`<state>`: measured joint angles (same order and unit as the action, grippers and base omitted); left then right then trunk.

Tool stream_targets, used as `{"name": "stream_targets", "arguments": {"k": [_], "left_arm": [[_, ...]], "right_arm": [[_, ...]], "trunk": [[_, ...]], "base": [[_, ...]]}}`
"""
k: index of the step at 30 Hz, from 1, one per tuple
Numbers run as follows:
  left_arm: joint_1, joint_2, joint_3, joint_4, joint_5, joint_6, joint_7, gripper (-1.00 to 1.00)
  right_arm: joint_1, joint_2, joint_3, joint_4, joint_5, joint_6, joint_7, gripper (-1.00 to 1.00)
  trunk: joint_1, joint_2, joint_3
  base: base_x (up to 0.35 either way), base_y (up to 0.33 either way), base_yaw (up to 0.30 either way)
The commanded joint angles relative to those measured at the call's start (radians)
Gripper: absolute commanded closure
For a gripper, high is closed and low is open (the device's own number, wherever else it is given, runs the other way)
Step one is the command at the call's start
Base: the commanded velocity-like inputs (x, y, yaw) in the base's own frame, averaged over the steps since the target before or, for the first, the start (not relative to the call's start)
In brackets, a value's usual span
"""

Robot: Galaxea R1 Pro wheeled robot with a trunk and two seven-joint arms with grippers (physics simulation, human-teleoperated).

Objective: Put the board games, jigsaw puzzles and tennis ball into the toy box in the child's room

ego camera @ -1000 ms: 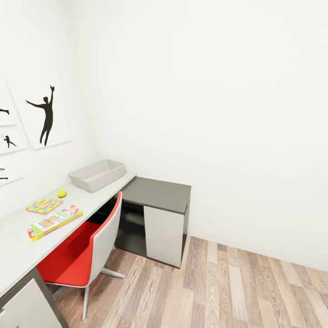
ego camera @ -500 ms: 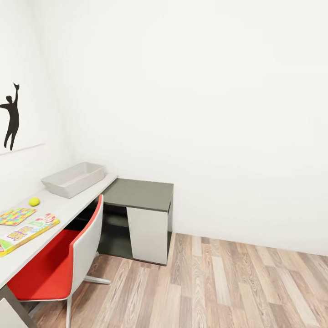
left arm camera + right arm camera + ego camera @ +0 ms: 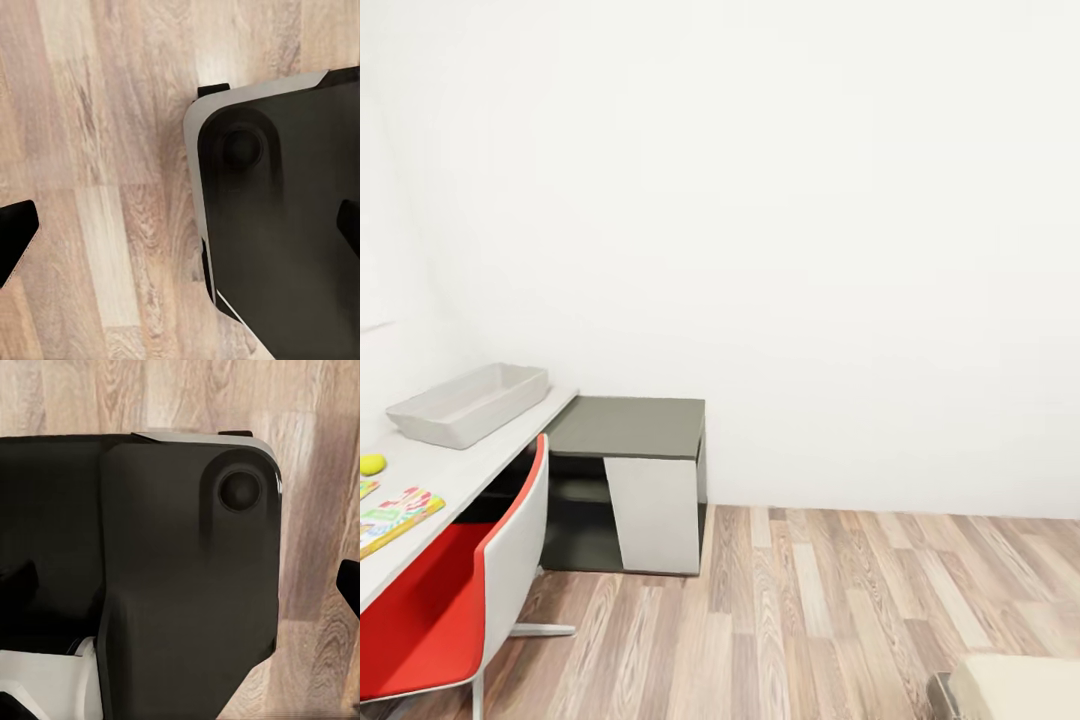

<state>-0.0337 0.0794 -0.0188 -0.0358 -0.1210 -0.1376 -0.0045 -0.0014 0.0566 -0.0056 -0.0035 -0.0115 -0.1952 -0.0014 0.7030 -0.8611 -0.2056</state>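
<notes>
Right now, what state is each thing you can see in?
toy box: upright on the table, nothing seen inside
tennis ball: loose on the table, outside the box
board game: flat on the table
left gripper: open, empty
right gripper: open, empty

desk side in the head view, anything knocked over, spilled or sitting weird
Nothing stands out. The toy box sits upright and empty-looking at the far end of the table, the tennis ball rests on the desktop, and a board game lies flat near the front edge. The red chair stands upright, tucked under the table.
</notes>
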Motion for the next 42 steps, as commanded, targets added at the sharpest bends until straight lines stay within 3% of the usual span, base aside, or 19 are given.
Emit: {"name": "stream_targets", "arguments": {"k": [1,21,42], "left_arm": [[0.000,0.000,-0.001,0.001,-0.008,-0.004,0.000,-1.00],[-0.001,-0.001,-0.001,0.000,-0.008,-0.004,0.000,-1.00],[-0.001,0.000,0.000,0.001,-0.008,0.002,-0.001,-1.00]], "right_arm": [[0.000,0.000,-0.001,0.000,-0.001,-0.003,0.000,-1.00],[0.000,0.000,-0.001,0.000,-0.001,-0.002,0.000,-1.00],[0.000,0.000,-0.001,0.000,-0.001,-0.010,0.000,-1.00]], "trunk": [[0.000,-0.001,-0.001],[0.000,-0.001,-0.001],[-0.081,0.146,0.065]], "base": [[-0.062,0.057,-0.285],[-0.008,0.008,-0.285],[-0.029,0.000,-0.285]]}}
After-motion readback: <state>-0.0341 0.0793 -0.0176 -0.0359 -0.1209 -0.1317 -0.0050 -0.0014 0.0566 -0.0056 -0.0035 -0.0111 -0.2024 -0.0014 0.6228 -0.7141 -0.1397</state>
